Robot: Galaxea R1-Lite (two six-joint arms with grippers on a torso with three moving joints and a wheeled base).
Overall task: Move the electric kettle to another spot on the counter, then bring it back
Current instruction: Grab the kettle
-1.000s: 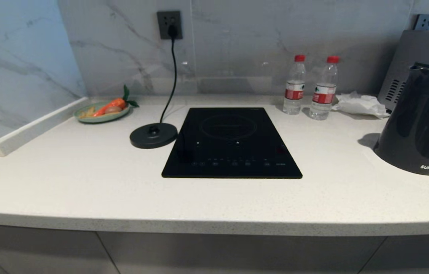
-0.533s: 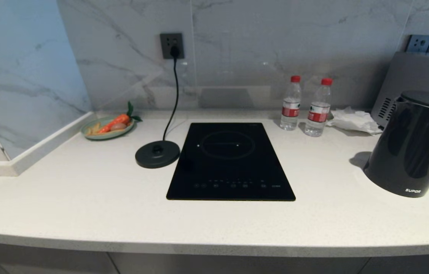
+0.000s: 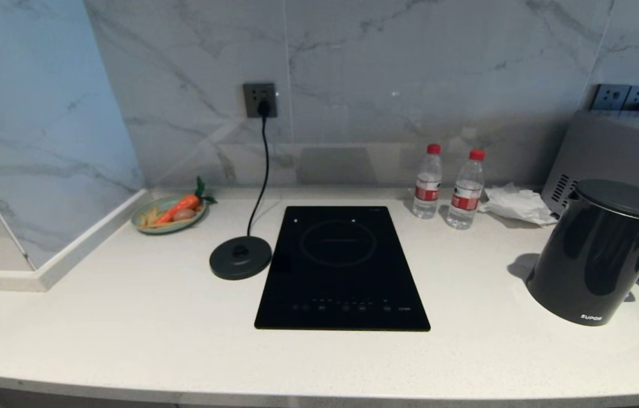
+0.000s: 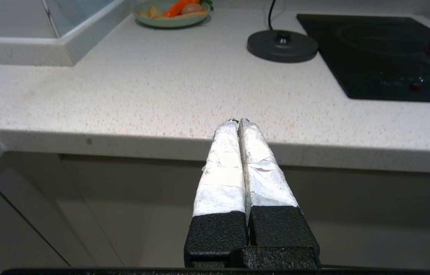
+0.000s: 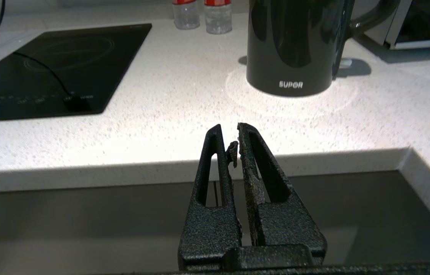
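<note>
We are holding our left gripper [image 4: 237, 121] and right gripper [image 5: 230, 131] closed and empty before the counter [image 3: 126, 317] edge. The electric kettle [image 3: 600, 255] is standing upright, right of the cooktop [image 3: 342, 266].

Electric kettle [image 3: 600, 255] on counter [image 3: 126, 317], right of cooktop [image 3: 342, 269]; base disc [image 3: 240, 257] left.

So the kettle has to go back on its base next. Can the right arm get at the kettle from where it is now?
Probably yes. The right gripper, fingers shut, sits just off the counter edge, with only bare counter between it and the kettle. The handle points right, so it would have to reach round and open first.
</note>
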